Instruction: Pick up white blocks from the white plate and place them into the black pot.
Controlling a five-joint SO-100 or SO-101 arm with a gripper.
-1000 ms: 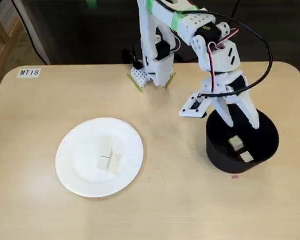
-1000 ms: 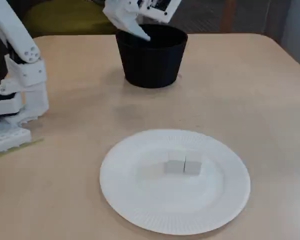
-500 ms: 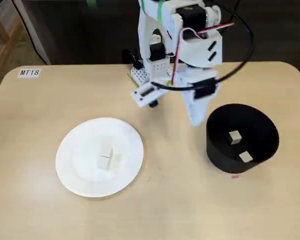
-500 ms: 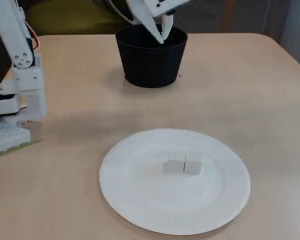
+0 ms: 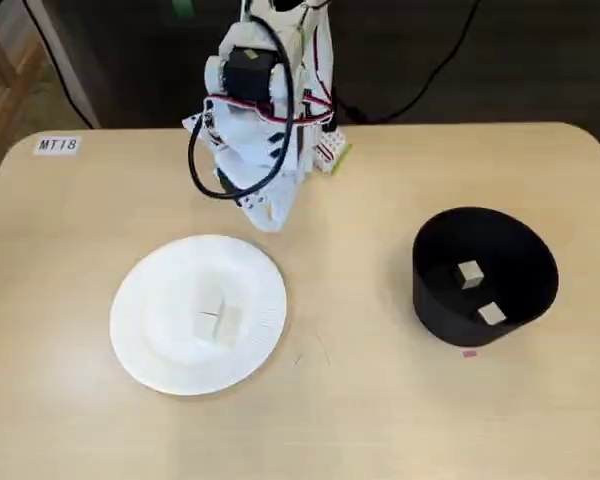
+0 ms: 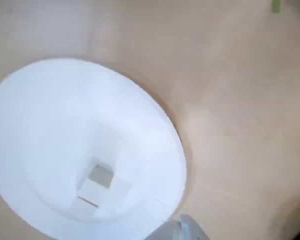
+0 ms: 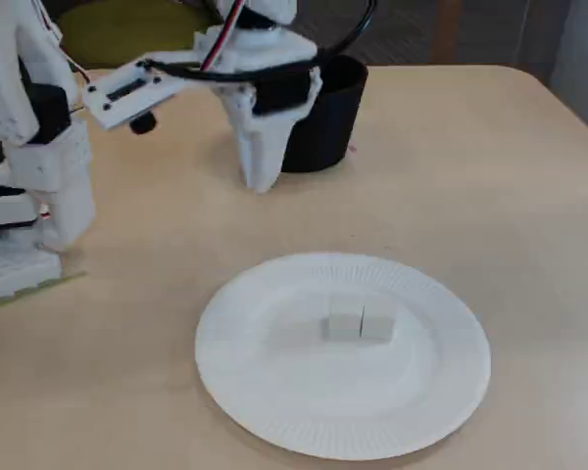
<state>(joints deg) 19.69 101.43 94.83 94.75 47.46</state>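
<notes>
Fingers (image 7: 262, 178) hang pointed down over bare desk (image 7: 490, 176) between the black pot (image 5: 485, 275) and the white plate (image 5: 198, 312), holding nothing, and they look pressed together, though no view shows the tips clearly. Two white blocks (image 5: 479, 294) already lie inside the pot at the right of a fixed view. Two more blocks (image 7: 359, 321) sit touching side by side near the plate's middle, presumably the next pick.
</notes>
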